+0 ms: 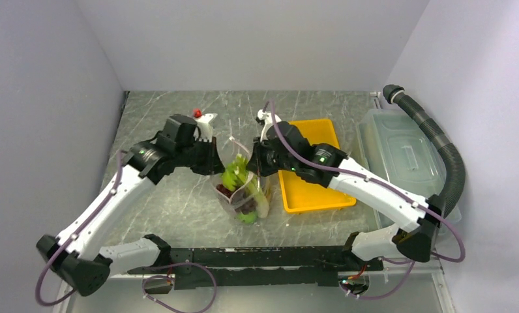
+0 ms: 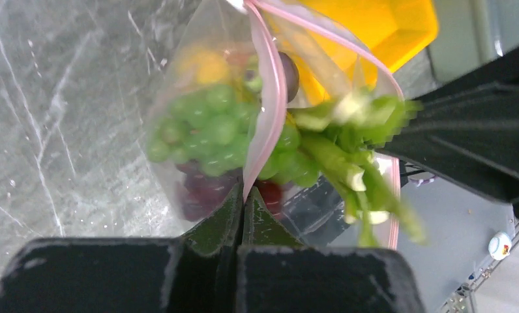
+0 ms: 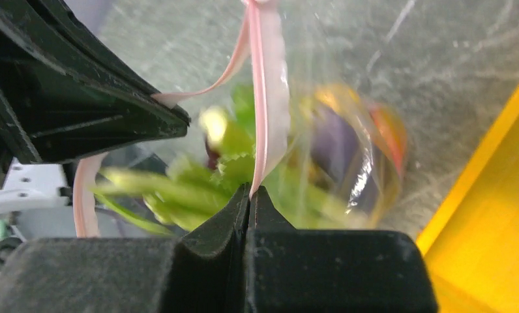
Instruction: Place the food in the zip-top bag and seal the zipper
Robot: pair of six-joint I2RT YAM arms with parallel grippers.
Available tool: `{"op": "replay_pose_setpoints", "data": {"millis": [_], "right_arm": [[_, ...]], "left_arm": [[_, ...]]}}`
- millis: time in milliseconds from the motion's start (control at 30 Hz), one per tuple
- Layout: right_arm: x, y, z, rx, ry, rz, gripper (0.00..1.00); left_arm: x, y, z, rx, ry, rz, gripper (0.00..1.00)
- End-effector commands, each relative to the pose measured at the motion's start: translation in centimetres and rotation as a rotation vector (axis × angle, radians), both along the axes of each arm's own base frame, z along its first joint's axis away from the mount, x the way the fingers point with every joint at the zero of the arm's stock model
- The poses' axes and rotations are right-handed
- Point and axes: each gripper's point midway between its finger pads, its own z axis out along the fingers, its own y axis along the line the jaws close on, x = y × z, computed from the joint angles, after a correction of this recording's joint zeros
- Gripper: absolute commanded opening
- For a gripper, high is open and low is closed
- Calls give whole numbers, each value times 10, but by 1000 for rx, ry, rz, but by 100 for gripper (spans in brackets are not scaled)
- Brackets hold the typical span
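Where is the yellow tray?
In the top view, the yellow tray lies right of centre, between the zip-top bag and the clear lidded bin.

The clear zip-top bag [image 1: 244, 199] is standing upright, mouth gaping; its pink zipper [image 2: 270, 111] is running unsealed along the rim; green grapes [image 2: 205, 127], purple grapes [image 2: 201, 192] and leafy pieces [image 1: 234, 176] are sitting inside
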Motion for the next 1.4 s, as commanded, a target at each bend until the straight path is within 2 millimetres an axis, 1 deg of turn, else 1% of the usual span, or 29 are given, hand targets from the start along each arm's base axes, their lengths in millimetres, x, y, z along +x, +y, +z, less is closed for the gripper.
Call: {"op": "replay_pose_setpoints", "data": {"millis": [0,67,100,133,167,267,333,367,533,633,900,1067,1267,1367], "right_arm": [[5,-16,34,38,-84,-59,0],[5,-25,58,62,-130,-77,0],[4,-28,67,78,-149,-82,0],[5,-29,72,88,-165,-87,0],[6,-29,70,85,-169,-89,0],[11,-30,52,30,-141,-111,0],[10,-28,48,34,-133,-103,0],[10,-29,47,33,-134,-106,0],[10,-39,69,66,-185,-129,0],[11,-42,76,65,-203,-135,0],[13,-31,75,64,-204,-101,0],[13,-24,86,60,-224,-59,0],[10,-14,91,28,-243,30,0],[6,-10,90,38,-231,53,0]], "left_arm": [[9,-14,36,-100,-86,-16,0],[6,-13,69,-156,-175,-31,0],[6,-13,81,-178,-209,-33,0],[6,-12,85,-186,-230,-27,0],[9,-11,83,-181,-234,-16,0],[17,-10,59,-136,-171,24,0],[15,-14,56,-151,-160,6,0],[14,-15,58,-160,-167,3,0],[11,-7,78,-159,-219,15,0],[10,-4,87,-165,-250,22,0],[4,-5,92,-206,-246,20,0],[-3,-13,101,-270,-237,-12,0],[-8,-19,98,-323,-202,-26,0],[-8,-18,98,-327,-204,-15,0]]}}
